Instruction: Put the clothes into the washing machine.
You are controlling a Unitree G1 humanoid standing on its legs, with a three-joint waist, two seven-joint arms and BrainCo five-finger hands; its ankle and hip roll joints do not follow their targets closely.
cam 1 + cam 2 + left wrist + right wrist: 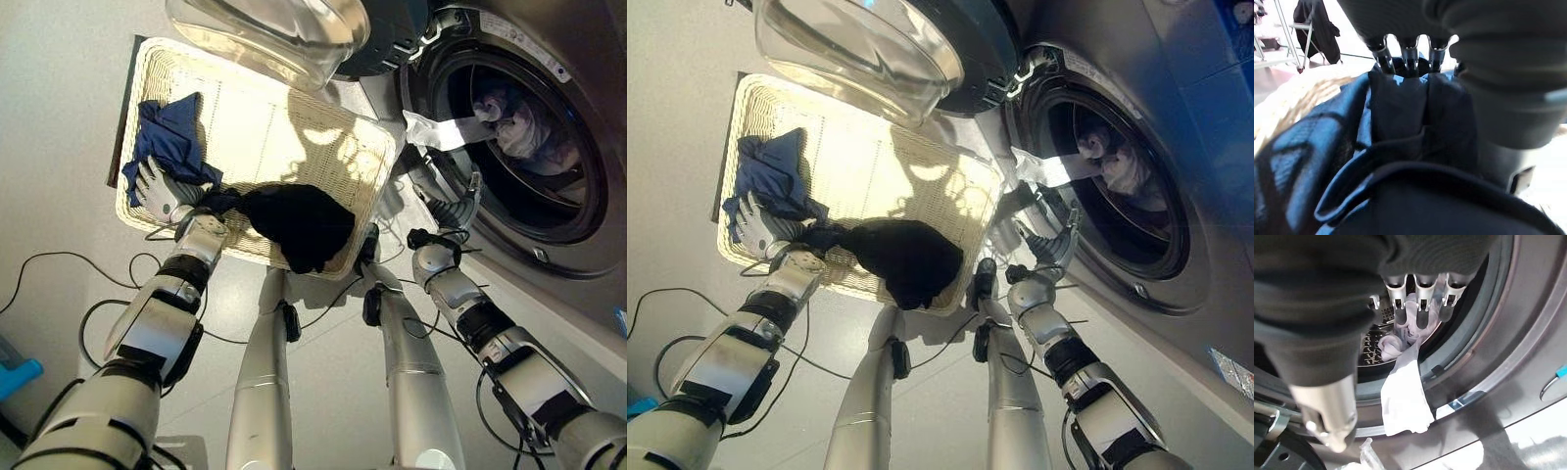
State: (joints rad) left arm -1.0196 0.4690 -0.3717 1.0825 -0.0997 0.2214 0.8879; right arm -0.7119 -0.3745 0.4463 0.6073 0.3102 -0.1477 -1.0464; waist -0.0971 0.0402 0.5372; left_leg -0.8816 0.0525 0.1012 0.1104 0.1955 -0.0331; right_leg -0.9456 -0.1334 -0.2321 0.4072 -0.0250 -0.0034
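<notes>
A cream wicker basket [265,127] stands raised above the floor beside the front-loading washing machine [549,225]. In it a blue garment [171,137] is bunched at the far left, and a black garment [299,223] hangs over the near rim. My left hand [157,191] rests on the blue garment [1352,161] with its fingers [1408,54] straight and pressed into the folds. My right hand [460,211] is open, held just below the drum opening, holding nothing. Pale clothes [519,122] lie in the drum, and a white cloth [1403,401] hangs out over the door seal.
The washer's glass door [265,34] stands open above the basket's far side. A dark mat [127,88] shows under the basket's left edge. A blue object [15,377] sits at the lower left. A chair with a dark garment [1315,27] stands farther off.
</notes>
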